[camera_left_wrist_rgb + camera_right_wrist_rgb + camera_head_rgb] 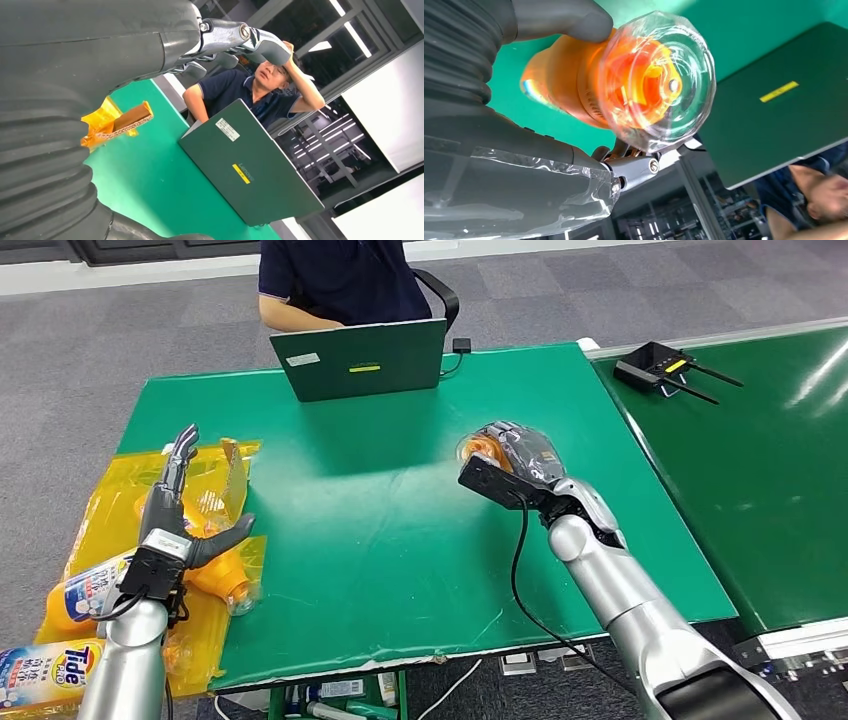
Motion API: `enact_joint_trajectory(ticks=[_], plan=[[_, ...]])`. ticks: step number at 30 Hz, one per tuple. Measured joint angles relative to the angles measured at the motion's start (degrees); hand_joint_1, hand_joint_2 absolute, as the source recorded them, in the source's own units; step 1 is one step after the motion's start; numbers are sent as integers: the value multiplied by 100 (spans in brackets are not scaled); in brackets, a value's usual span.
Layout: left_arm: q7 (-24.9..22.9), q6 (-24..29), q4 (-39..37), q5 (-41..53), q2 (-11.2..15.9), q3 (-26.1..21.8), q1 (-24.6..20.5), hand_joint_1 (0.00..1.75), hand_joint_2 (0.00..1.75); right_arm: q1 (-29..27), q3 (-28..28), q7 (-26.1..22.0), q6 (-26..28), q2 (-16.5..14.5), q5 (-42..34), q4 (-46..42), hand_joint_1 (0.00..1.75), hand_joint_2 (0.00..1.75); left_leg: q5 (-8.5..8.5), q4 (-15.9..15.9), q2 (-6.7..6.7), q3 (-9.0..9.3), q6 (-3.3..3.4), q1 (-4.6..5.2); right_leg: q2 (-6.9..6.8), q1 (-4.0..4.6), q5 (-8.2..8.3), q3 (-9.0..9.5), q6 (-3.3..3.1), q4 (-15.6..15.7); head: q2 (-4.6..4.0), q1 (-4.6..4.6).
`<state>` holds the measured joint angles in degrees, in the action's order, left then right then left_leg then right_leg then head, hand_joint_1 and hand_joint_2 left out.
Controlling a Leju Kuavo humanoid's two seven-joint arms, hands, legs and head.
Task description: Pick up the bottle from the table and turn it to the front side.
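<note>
R hand point(515, 455) grasps the orange bottle point(624, 85), lifted above the green table point(380, 540), just R of the laptop point(362, 360). L hand point(175, 520) is released, fingers spread, well L of laptop. Risk: cap is slick clear plastic & the grip looks partial, so turning may let it slip & drop.

Orange bottle point(589, 85), clear cap, lifted above the green table point(380, 540).
</note>
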<state>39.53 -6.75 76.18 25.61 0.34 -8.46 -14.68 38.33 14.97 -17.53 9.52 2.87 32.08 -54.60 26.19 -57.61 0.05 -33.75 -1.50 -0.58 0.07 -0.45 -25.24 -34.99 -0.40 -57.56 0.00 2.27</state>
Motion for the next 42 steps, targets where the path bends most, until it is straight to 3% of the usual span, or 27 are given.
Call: enact_joint_trajectory(ticks=[12, 26, 38, 42], plan=[[16, -42, -389, -80, -162, 191, -184, 0, 175, 151, 0, 255, -48, -231, -86, -514, 175, 175, -1, 0, 0, 0, 1, 0, 1, -1, 3, 0, 2, 0, -1, -1], [64, 229, -1072, -512, -185, 572, -378, 0, 175, 874, 2, 284, -122, -623, -214, -529, 175, 175, -2, 0, -1, -1, 1, 0, 0, -1, 4, 0, 2, -1, 0, 0], [69, 221, -1328, -633, -263, 793, -450, 0, 175, 1103, 4, 295, -124, -832, -260, -531, 175, 175, -2, -1, -1, -1, 1, 0, 1, -1, 4, 0, 2, -1, 0, 0], [70, 448, -1385, -697, -275, 834, -462, 0, 175, 1111, 5, 284, -151, -866, -357, -534, 175, 175, -2, -1, 0, -1, 1, 0, 1, -1, 4, 0, 2, -1, -1, 0]])
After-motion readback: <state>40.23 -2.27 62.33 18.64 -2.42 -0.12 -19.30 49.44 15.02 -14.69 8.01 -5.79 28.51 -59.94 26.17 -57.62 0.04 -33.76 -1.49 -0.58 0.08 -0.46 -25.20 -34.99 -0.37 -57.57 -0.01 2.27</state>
